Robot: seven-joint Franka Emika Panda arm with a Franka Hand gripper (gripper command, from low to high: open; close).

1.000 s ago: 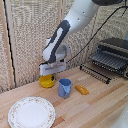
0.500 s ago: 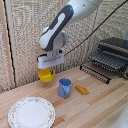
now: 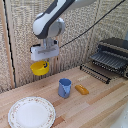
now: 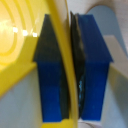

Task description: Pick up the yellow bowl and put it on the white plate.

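The pincer (image 3: 45, 63) holds the yellow bowl (image 3: 39, 67) by its rim, well above the tabletop (image 3: 95, 107). In the wrist view the thin yellow wall runs between the two blue finger pads (image 4: 50, 70), pressed from both sides, one pad inside the bowl and one outside. That edge grip probably explains why the bowl hangs below the white head with its opening tilted rather than level: it is carried by one side only. The height seems chosen so the bowl passes clear of the things standing below.

The white plate (image 3: 31, 112) lies on the tabletop towards the exterior view's left and nearer the camera, with nothing on it. The bowl is in the air further back than the plate, so the carry does not look finished; the arm would need to bring it forward and down before releasing. A rim hold on a light bowl may let it swing, so a slow descent seems wise.

A blue mug (image 3: 64, 88) stands near the middle of the tabletop, with a small orange block (image 3: 82, 89) just beside it on the exterior view's right. The tabletop is pale wood planking. Behind it is a woven, reed-like wall covering, and a dark metal rack (image 3: 111, 59) sits at the exterior view's right.
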